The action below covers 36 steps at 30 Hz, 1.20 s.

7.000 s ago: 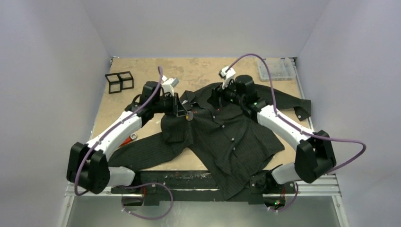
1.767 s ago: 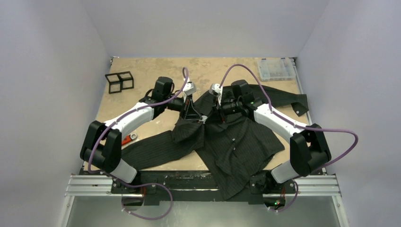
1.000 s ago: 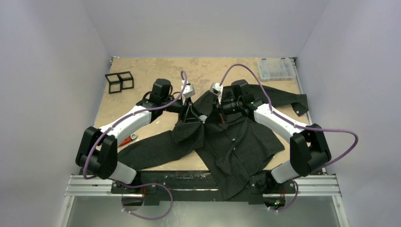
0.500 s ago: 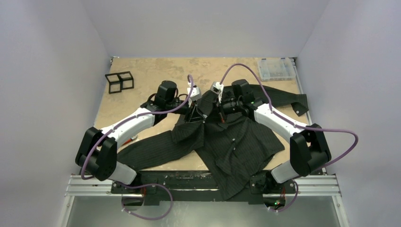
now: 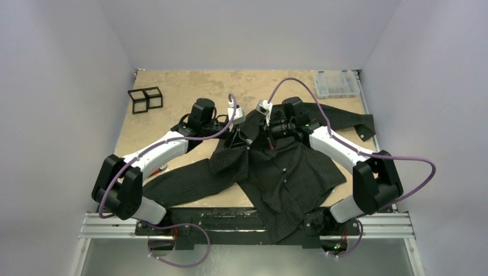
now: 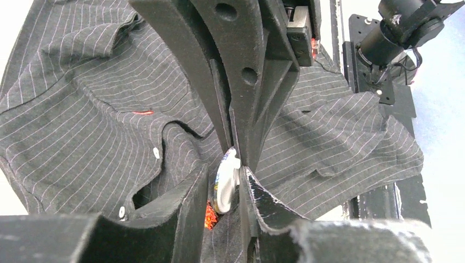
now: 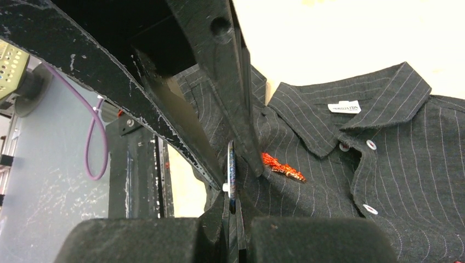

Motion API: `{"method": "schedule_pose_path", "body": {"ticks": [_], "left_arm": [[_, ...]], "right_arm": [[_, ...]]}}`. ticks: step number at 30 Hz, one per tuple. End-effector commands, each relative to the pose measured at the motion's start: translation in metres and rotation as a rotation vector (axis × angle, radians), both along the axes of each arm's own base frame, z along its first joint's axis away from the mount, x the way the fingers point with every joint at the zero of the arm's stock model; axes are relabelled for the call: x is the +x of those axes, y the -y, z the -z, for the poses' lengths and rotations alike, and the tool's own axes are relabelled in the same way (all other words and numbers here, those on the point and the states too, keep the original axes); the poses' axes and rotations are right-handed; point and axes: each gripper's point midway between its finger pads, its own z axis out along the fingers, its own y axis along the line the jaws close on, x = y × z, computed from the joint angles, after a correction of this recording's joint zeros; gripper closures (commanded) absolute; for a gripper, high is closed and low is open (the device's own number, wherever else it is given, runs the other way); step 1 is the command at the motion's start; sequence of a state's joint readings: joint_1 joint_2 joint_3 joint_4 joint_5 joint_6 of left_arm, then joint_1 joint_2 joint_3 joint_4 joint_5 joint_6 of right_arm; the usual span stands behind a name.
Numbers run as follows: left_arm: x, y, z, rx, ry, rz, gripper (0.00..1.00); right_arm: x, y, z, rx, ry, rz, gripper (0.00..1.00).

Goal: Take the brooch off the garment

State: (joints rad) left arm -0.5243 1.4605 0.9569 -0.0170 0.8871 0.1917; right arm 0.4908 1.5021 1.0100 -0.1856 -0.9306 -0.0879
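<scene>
The garment (image 5: 288,172), a black pinstriped shirt, lies spread on the table. The brooch (image 6: 224,189) shows as a thin round disc with a white back and a colourful face. It stands on edge just below the collar, and a red glittery piece (image 7: 282,167) lies beside it. My left gripper (image 6: 225,181) is around the disc, one finger on each side. My right gripper (image 7: 232,205) comes from the opposite side and is shut on the disc's edge (image 7: 231,164). From above, the left gripper (image 5: 248,146) and right gripper (image 5: 260,146) meet at the collar, hiding the brooch.
A black wire cube frame (image 5: 145,99) stands at the back left. A clear plastic box (image 5: 336,84) sits at the back right. One sleeve (image 5: 184,184) trails to the front left, another (image 5: 351,122) to the back right. The hem (image 5: 282,224) hangs over the near edge.
My left arm has swung right to the collar and its jaws have opened slightly around the brooch. The right arm has moved lower and shut its jaws, and the shirt has shifted.
</scene>
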Motion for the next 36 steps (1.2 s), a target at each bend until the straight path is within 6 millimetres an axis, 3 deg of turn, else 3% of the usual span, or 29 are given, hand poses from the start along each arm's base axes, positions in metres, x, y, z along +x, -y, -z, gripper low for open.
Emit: {"method": "schedule_pose_path", "body": {"ticks": [1,8,10,14,32,36], "left_arm": [[0.013,-0.009,-0.006,-0.001,0.091,-0.026,0.71],[0.016,-0.013,-0.005,0.018,0.102,-0.049,0.65],[0.016,-0.013,-0.006,0.016,0.101,-0.049,0.67],[0.010,-0.006,-0.015,-0.023,0.109,-0.006,0.60],[0.006,0.010,-0.009,-0.031,0.016,0.002,0.54],[0.017,0.007,-0.009,-0.032,0.011,-0.048,0.73]], "right_arm": [[-0.005,-0.001,-0.024,0.052,0.074,-0.035,1.00],[-0.003,-0.001,-0.023,0.043,0.084,-0.028,1.00],[-0.001,-0.001,-0.022,0.041,0.081,-0.018,1.00],[-0.001,-0.001,-0.021,0.042,0.068,-0.005,1.00],[0.000,-0.001,-0.021,0.049,0.061,0.022,1.00],[-0.001,0.001,-0.021,0.047,0.078,0.019,1.00]]}}
